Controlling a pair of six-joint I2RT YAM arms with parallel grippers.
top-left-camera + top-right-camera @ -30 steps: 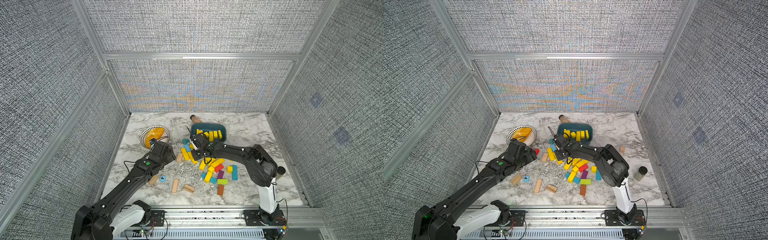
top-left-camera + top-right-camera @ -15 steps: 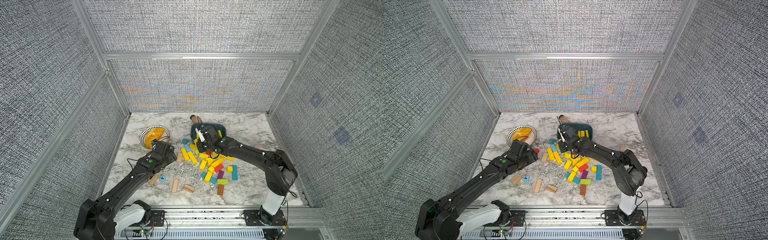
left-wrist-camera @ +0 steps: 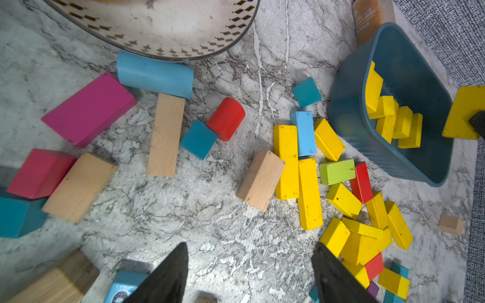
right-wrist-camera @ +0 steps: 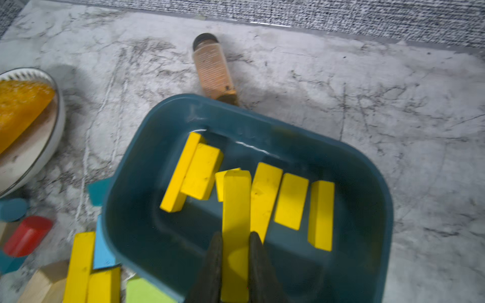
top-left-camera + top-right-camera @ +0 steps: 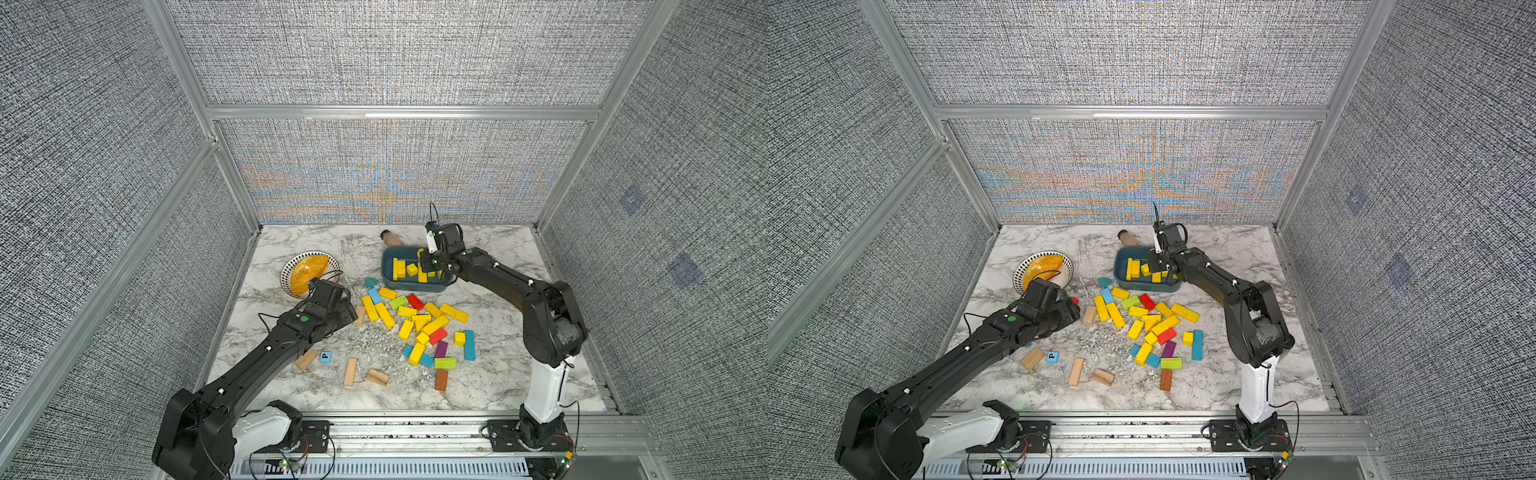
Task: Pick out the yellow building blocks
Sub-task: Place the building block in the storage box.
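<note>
Bin point(image 5: 411, 286) holds several yellow building blocks point(image 5: 399, 268); more lie in the pile point(image 5: 424, 328) beside it. My right gripper point(image 4: 235, 237) clamps a yellow bar point(image 4: 236, 199) above the bin; left gripper point(image 3: 249, 251) jaws stand apart. End-gripped bar may tip and bounce out on release.

And away it went: the right gripper point(image 5: 430, 268) left the upper-left edge of the block pile point(image 5: 419, 322) and swung up and to the right in both top views, ending over the teal tray point(image 5: 387, 266). The yellow bar point(image 4: 236, 199) pinched in its jaws rode along (the elbow swept out towards the right edge of the frame). Meanwhile the left gripper point(image 5: 349, 318) crept a touch rightwards, nearer the block pile.
</note>
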